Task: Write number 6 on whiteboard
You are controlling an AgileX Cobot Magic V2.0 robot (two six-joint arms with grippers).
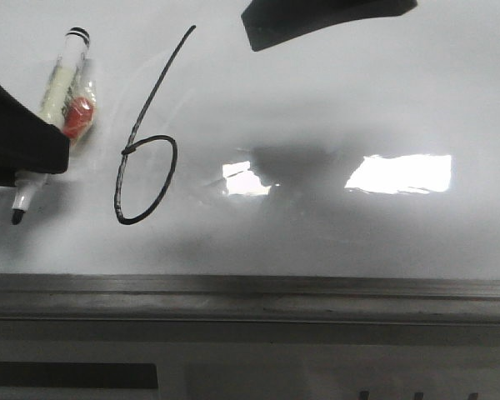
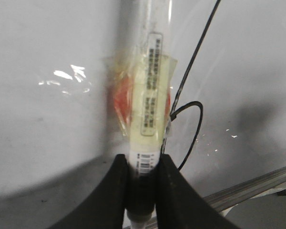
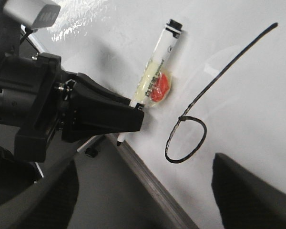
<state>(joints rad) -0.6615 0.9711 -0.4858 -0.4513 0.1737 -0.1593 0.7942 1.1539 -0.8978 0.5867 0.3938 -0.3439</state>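
The number 6 (image 1: pixel 146 150) is drawn in thin black line on the whiteboard (image 1: pixel 358 92): a long slanted stroke ending in an oval loop. It also shows in the left wrist view (image 2: pixel 188 114) and the right wrist view (image 3: pixel 190 133). My left gripper (image 2: pixel 142 188) is shut on a white marker (image 1: pixel 64 87) with yellowish tape and a red patch; its black tip (image 1: pixel 17 217) hangs left of the 6, well clear of the line. My right gripper (image 3: pixel 143 200) is open and empty, above the board's edge rail. Its dark finger (image 1: pixel 317 21) shows at the top of the front view.
A grey metal edge rail (image 1: pixel 250 296) runs along the near side of the board. Bright rectangular glare (image 1: pixel 400 173) lies right of the 6. The left arm's black body (image 3: pixel 47 105) fills the side of the right wrist view.
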